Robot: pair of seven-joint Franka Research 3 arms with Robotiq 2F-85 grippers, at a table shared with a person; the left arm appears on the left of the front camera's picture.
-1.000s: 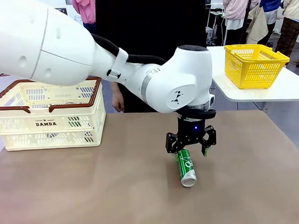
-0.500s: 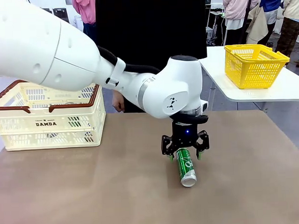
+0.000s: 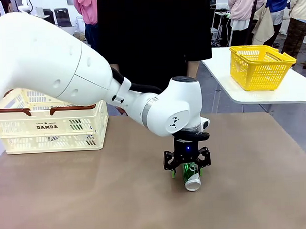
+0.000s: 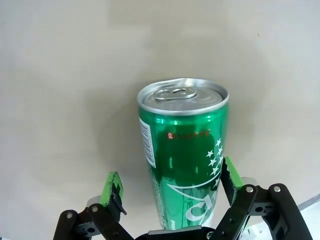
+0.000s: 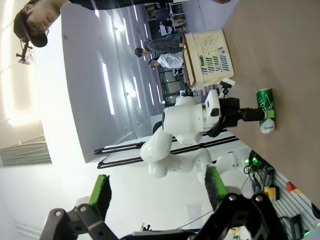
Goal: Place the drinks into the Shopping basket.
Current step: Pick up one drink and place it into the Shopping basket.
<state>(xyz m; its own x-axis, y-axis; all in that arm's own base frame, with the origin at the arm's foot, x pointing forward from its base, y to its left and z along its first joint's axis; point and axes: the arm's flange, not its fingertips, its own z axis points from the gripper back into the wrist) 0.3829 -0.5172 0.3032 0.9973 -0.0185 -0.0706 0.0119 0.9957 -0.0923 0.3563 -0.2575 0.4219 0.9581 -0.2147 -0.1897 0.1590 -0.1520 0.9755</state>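
A green drink can (image 3: 192,175) lies on its side on the brown table (image 3: 95,197), between the spread, open fingers of the left gripper (image 3: 187,169), not yet clamped. The cream Shopping basket (image 3: 53,125) sits well apart, far left. The right gripper (image 5: 155,192) hangs open, holding nothing.

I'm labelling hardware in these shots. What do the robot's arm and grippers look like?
The left arm is glossy white with rounded joints, a black cable and a small black logo. The left gripper is black with green pads and a blue light above. The right gripper has black linkages and green pads.
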